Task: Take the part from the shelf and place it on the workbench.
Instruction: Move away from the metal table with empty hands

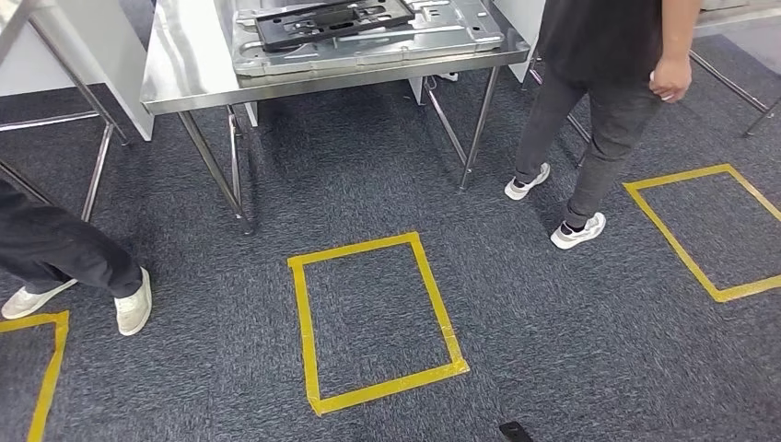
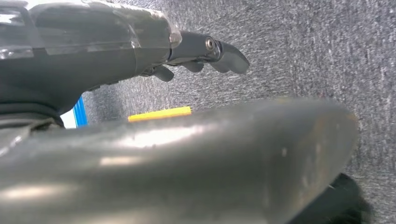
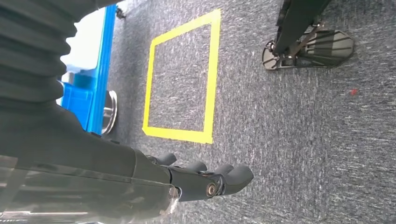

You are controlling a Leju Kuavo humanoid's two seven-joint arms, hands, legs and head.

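Head view shows the steel worktop (image 1: 184,74) ahead of me already carrying a grey tray (image 1: 368,46) with a dark flat part (image 1: 332,20) on it, and a person (image 1: 599,92) standing beside it. My left hand (image 2: 205,53) and right hand (image 3: 205,179) hang by my sides over the carpet, fingers loosely extended and holding nothing. I judge they hang idle because no carrying is under way; I cannot tell whether that part is the task's own.

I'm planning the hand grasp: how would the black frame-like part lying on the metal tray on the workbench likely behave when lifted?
The black part looks flat, thin and wide, so probably stiff but awkward, apt to tilt if gripped at one edge. Its openwork suggests moderate weight. Resting on the shiny metal tray, it may slide when pushed.
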